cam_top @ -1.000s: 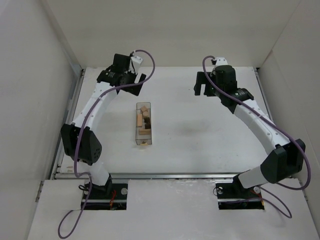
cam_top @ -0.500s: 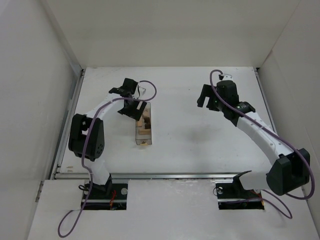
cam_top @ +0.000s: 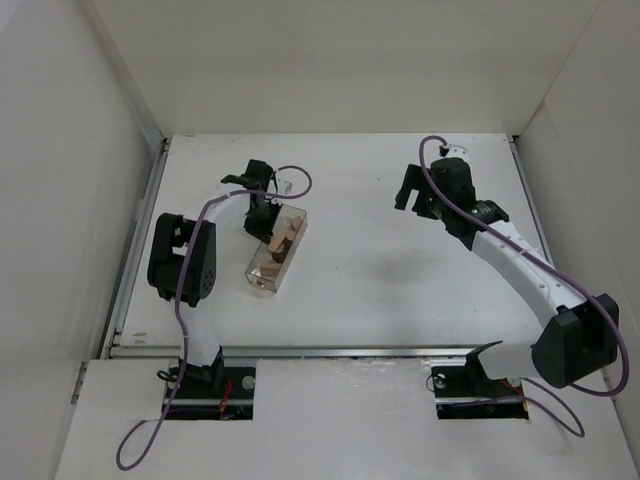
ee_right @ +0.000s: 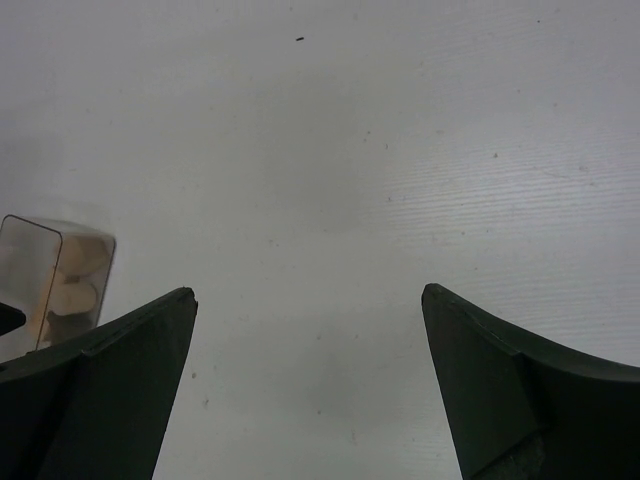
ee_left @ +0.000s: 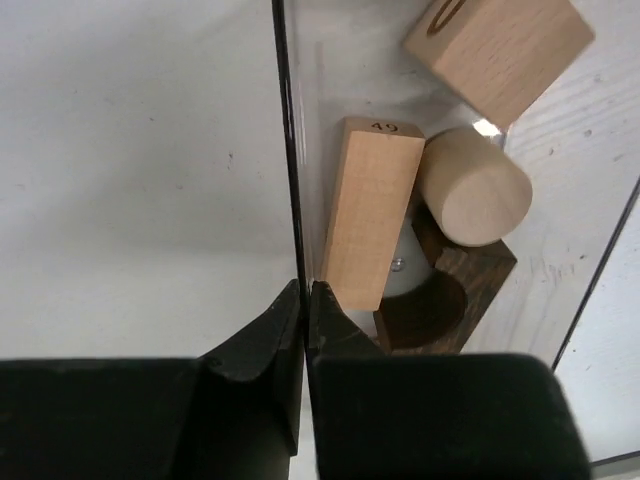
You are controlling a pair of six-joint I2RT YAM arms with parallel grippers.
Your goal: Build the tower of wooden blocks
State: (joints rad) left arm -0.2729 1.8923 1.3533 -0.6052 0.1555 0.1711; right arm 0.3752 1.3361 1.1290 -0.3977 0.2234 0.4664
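Observation:
The wood blocks lie loose inside a clear plastic box [cam_top: 272, 256], not stacked as a tower. In the left wrist view I see a pale tan bar [ee_left: 370, 220], a pale cylinder [ee_left: 472, 185], a dark brown arch block [ee_left: 450, 300] and a tan cube [ee_left: 500, 50]. My left gripper [ee_left: 303, 290] is shut on the box's thin left wall [ee_left: 285, 150]; from above the left gripper's fingers sit about midway along that wall. My right gripper [cam_top: 410, 198] hangs open over bare table at the back right, its fingers [ee_right: 130, 350] wide apart with nothing between them.
White walls close the table in at the back and on both sides. A rail [cam_top: 330, 351] runs along the near edge. The box [ee_right: 55, 280] shows at the far left of the right wrist view.
My left gripper came down from the back left to the box, closed on its wall and swung the box askew, near end to the left. The right arm shifted slightly.

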